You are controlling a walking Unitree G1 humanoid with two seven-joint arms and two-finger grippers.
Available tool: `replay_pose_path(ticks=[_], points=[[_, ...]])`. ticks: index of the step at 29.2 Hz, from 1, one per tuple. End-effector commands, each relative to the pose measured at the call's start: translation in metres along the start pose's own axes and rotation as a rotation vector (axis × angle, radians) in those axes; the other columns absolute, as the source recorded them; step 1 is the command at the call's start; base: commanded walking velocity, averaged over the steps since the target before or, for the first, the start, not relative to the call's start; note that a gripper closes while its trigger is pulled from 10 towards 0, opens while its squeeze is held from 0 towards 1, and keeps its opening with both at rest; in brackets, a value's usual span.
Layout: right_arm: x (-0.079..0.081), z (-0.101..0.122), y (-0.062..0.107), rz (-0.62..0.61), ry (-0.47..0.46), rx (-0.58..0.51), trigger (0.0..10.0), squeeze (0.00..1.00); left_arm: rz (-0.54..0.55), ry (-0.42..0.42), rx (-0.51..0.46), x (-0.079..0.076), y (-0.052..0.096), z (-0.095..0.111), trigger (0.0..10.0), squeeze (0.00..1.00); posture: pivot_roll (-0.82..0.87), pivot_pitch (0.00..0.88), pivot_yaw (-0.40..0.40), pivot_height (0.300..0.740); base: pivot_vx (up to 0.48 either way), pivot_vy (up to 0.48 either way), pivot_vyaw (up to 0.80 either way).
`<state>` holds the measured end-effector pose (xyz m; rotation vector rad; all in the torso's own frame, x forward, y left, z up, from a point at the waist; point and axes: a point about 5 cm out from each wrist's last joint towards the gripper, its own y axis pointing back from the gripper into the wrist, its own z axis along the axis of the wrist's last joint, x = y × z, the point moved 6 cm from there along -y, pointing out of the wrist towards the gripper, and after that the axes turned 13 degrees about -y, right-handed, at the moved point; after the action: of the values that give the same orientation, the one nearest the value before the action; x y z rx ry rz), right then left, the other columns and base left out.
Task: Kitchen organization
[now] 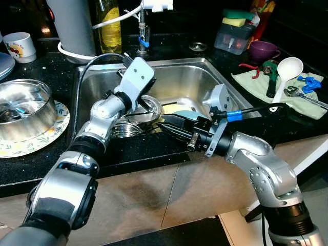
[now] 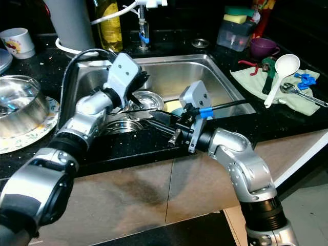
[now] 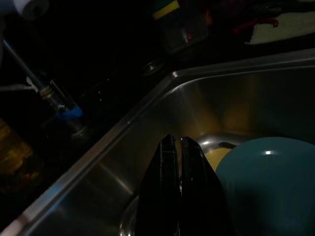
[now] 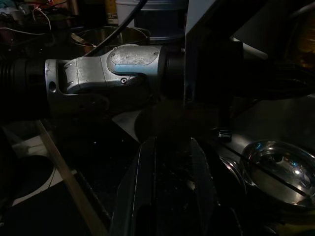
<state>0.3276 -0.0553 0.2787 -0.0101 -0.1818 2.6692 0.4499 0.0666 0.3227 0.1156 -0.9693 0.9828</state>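
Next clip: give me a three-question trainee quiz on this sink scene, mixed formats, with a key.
1. True or false: the left gripper is above the sink.
2. The white ladle lies on: A) a green cloth, B) the floral plate, C) the sink floor.
3. Fill in: the plate in the sink to the right of the steel bowls is ____ in colour.

Key
1. True; its fingers are closed, above the steel bowls.
2. A, the green cloth.
3. Teal, the teal plate.

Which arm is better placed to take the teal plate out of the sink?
Probably left: the left gripper is already above the sink beside the teal plate; the right gripper is over the front edge.
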Motion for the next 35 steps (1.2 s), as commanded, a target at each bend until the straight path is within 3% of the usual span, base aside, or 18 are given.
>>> replay_pose_path(ticks=[1, 2, 3, 4, 6, 7, 8, 9, 13, 14, 20, 25, 27, 30, 35], points=[[0.004, -0.002, 0.001, 0.001, 0.009, 0.013, 10.0, 0.00, -0.048, -0.042, -0.023, -0.009, -0.004, 0.005, 1.9, 0.00, -0.03, 0.225, -0.020, 0.740, 0.000, 0.000, 0.00], [0.004, -0.003, 0.001, 0.000, 0.008, 0.013, 10.0, 0.00, -0.055, -0.047, -0.018, -0.010, -0.004, 0.004, 1.9, 0.00, -0.03, 0.225, -0.020, 0.740, 0.000, 0.000, 0.00], [0.004, -0.003, 0.001, -0.001, 0.007, 0.013, 10.0, 0.00, -0.061, -0.056, -0.015, -0.012, -0.003, 0.003, 6.6, 0.00, -0.03, 0.225, -0.019, 0.740, 0.000, 0.000, 0.00], [0.004, -0.003, 0.002, -0.002, 0.005, 0.013, 10.0, 0.00, -0.070, -0.062, -0.012, -0.014, -0.003, 0.003, 10.0, 0.00, -0.03, 0.225, -0.019, 0.740, 0.000, 0.000, 0.00], [0.005, -0.003, 0.002, -0.005, 0.003, 0.013, 10.0, 0.00, -0.078, -0.066, -0.010, -0.016, -0.003, 0.002, 10.0, 0.00, -0.03, 0.225, -0.019, 0.740, 0.000, 0.000, 0.00], [0.004, -0.003, 0.002, -0.007, 0.002, 0.012, 10.0, 0.00, -0.084, -0.060, -0.011, -0.017, -0.003, 0.001, 10.0, 0.43, -0.03, 0.223, -0.018, 0.740, 0.000, 0.000, 0.00], [0.004, -0.003, 0.003, -0.008, 0.001, 0.012, 10.0, 0.00, -0.088, -0.057, -0.012, -0.018, -0.003, 0.001, 10.0, 0.43, -0.03, 0.223, -0.018, 0.740, 0.000, 0.000, 0.00], [0.004, -0.003, 0.003, -0.009, 0.001, 0.011, 10.0, 0.00, -0.090, -0.050, -0.012, -0.019, -0.003, 0.001, 10.0, 1.00, -0.03, 0.222, -0.019, 0.740, 0.000, 0.000, 0.00], [0.005, -0.001, 0.003, -0.007, -0.004, 0.004, 10.0, 0.00, -0.103, -0.074, 0.025, -0.021, -0.003, -0.005, 10.0, 1.00, -0.03, 0.219, -0.019, 0.740, 0.000, 0.000, 0.00], [0.005, -0.001, 0.003, -0.008, -0.004, 0.003, 10.0, 0.00, -0.097, -0.090, 0.032, -0.020, -0.003, -0.006, 10.0, 0.00, -0.03, 0.218, -0.020, 0.740, 0.000, 0.000, 0.00], [0.006, -0.002, 0.002, -0.007, -0.007, 0.002, 10.0, 0.00, -0.041, -0.076, 0.029, -0.008, -0.003, -0.004, 10.0, 0.00, -0.02, 0.217, -0.024, 0.740, 0.000, 0.000, 0.00], [0.005, 0.000, 0.001, -0.011, -0.008, -0.008, 10.0, 0.00, 0.096, -0.015, 0.061, 0.025, 0.005, -0.010, 10.0, 0.00, -0.02, 0.213, -0.024, 0.740, 0.000, 0.000, 0.00], [0.004, 0.000, 0.002, -0.013, -0.008, -0.011, 10.0, 0.00, 0.120, 0.001, 0.058, 0.030, 0.007, -0.010, 10.0, 0.00, -0.02, 0.212, -0.025, 0.740, 0.000, 0.000, 0.00], [0.001, 0.003, 0.001, -0.038, 0.007, -0.032, 10.0, 0.00, 0.159, 0.033, 0.008, 0.038, 0.018, -0.005, 10.0, 0.00, -0.02, 0.209, -0.029, 0.740, 0.000, 0.000, 0.00], [-0.005, 0.016, -0.005, -0.087, 0.011, -0.121, 10.0, 0.00, 0.191, 0.102, -0.137, 0.036, 0.050, 0.033, 10.0, 0.00, -0.01, 0.199, -0.052, 0.740, 0.000, 0.000, 0.00]])
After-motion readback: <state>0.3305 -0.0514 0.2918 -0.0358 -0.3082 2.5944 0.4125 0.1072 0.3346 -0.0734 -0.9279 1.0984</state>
